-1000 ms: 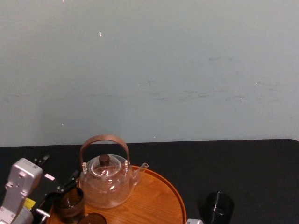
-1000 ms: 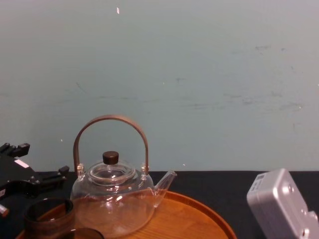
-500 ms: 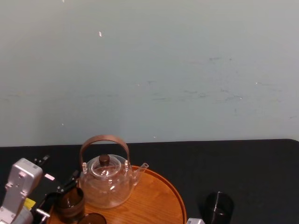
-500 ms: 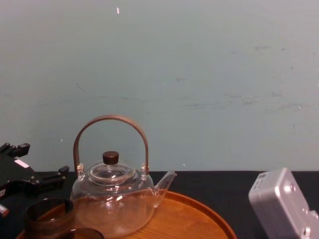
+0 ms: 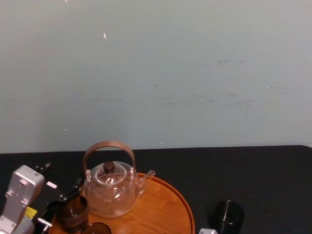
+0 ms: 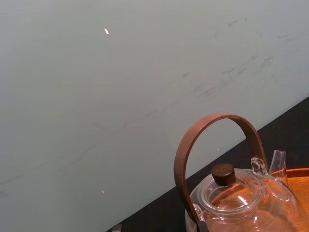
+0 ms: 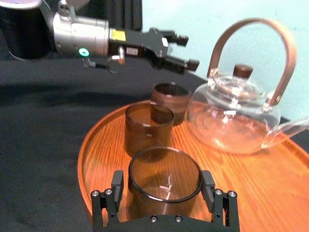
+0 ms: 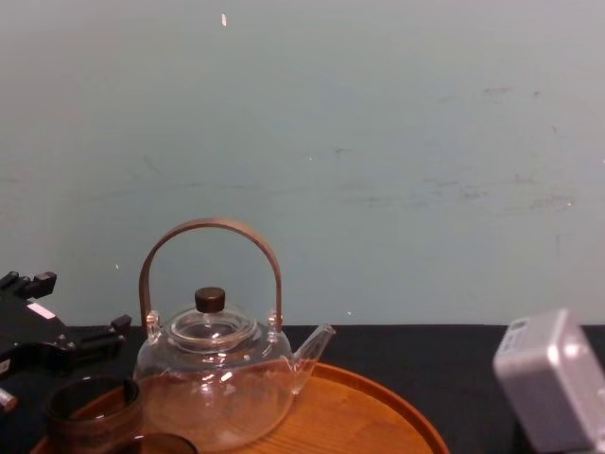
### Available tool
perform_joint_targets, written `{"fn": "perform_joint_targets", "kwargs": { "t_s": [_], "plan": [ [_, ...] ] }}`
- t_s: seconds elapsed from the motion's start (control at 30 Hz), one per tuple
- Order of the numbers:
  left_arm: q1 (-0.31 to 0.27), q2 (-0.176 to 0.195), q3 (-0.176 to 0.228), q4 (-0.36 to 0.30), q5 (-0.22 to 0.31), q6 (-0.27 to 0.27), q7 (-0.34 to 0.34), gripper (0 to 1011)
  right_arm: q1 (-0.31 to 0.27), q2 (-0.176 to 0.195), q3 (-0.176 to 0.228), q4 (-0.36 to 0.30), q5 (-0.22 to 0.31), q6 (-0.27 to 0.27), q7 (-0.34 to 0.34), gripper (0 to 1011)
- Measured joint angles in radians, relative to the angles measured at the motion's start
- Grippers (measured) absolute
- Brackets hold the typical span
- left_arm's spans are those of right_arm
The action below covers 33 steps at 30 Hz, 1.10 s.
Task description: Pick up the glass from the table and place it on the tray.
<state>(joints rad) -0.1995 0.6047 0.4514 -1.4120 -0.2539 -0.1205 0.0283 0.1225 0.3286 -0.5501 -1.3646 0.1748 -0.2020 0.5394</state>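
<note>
Head view: the tray (image 5: 166, 204) carries the teapot (image 5: 111, 195), with the left arm (image 5: 19, 195) sitting at its left edge.

Right wrist view: the glass (image 7: 164, 192) is on the tray's near side, bracketed by the right tool (image 7: 162, 176). Can't tell if it's pinching or loose. Farther off, the left tool (image 7: 185, 50) hangs spread and empty.

Looks like the set-down step to me. Next move would be to release cleanly and back straight out.

Chest view: the right arm (image 8: 553, 388) is low on the right.
</note>
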Motion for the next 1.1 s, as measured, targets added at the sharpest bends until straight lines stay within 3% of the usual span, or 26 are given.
{"fn": "perform_joint_targets", "kwargs": {
  "t_s": [0.3,0.37,0.5,0.77,1.1],
  "plan": [
    [0.000,0.000,0.000,0.000,0.000,0.000,0.000,1001,-0.056,0.055,0.018,-0.120,0.015,-0.032,0.003,1002],
    [0.000,0.000,0.000,0.000,0.000,0.000,0.000,1001,-0.092,0.082,0.033,-0.184,0.016,-0.044,-0.011,1002],
    [0.000,0.000,0.000,0.000,0.000,0.000,0.000,1001,-0.146,0.113,0.064,-0.243,0.013,-0.056,-0.042,1002],
    [0.000,0.000,0.000,0.000,0.000,0.000,0.000,1001,-0.238,0.150,0.127,-0.293,0.020,-0.067,-0.084,1002],
    [0.000,0.000,0.000,0.000,0.000,0.000,0.000,1001,-0.363,0.178,0.245,-0.310,0.043,-0.094,-0.145,1002]
  ]
}}
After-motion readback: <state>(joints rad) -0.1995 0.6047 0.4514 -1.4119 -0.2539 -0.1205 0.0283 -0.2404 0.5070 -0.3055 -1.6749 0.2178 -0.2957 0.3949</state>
